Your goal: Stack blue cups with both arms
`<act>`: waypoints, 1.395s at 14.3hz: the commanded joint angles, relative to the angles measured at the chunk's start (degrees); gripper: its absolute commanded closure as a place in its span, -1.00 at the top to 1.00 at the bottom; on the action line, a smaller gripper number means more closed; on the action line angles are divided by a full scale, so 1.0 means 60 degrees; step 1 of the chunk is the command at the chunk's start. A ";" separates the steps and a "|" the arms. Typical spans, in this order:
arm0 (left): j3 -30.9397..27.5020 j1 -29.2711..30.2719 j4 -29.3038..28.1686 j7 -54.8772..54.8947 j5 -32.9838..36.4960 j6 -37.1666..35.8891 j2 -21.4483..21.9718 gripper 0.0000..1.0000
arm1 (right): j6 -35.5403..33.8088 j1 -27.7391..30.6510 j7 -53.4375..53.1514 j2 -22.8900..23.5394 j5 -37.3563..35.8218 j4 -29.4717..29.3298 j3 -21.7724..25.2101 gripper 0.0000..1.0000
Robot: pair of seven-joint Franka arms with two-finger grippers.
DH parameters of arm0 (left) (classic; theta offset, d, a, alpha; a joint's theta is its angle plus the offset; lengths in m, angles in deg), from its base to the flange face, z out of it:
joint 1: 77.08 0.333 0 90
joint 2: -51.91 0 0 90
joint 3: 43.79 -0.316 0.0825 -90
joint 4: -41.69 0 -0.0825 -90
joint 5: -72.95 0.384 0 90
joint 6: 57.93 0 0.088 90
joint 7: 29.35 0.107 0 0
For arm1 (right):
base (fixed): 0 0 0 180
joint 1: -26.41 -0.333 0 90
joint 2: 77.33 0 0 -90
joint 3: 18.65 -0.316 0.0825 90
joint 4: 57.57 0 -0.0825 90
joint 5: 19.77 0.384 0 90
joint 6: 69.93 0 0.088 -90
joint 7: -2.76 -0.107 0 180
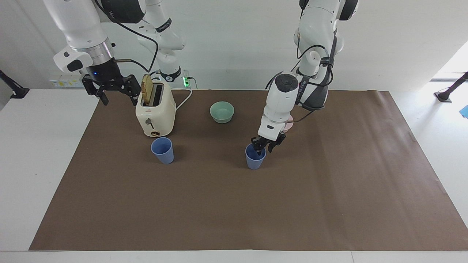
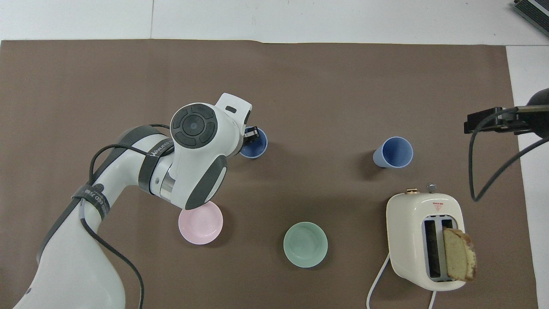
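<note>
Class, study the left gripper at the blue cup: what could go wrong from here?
1. The left gripper straddles the rim of the blue cup with jaws apart; moving away, a finger may snag and tip it.
2. The other blue cup stands close in front of the toaster, leaving the waiting right gripper little room.
</note>
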 commanded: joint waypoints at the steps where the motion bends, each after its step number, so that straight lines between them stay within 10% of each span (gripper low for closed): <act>1: -0.0146 0.0143 -0.0084 -0.0137 0.0180 -0.0461 0.0572 1.00 | 0.0120 0.0110 0.0086 -0.0268 0.0015 0.0470 -0.0052 1.00; 11: -0.0146 0.3277 -0.0069 0.5865 0.0063 -0.3801 0.3106 1.00 | 0.2259 -0.0035 0.0101 0.0652 0.0308 0.1541 -0.0067 1.00; 20: -0.0204 0.4348 0.1217 0.8726 0.0150 -0.5955 0.3781 1.00 | 0.3532 -0.0241 0.0173 0.1885 0.0235 0.2447 -0.0067 1.00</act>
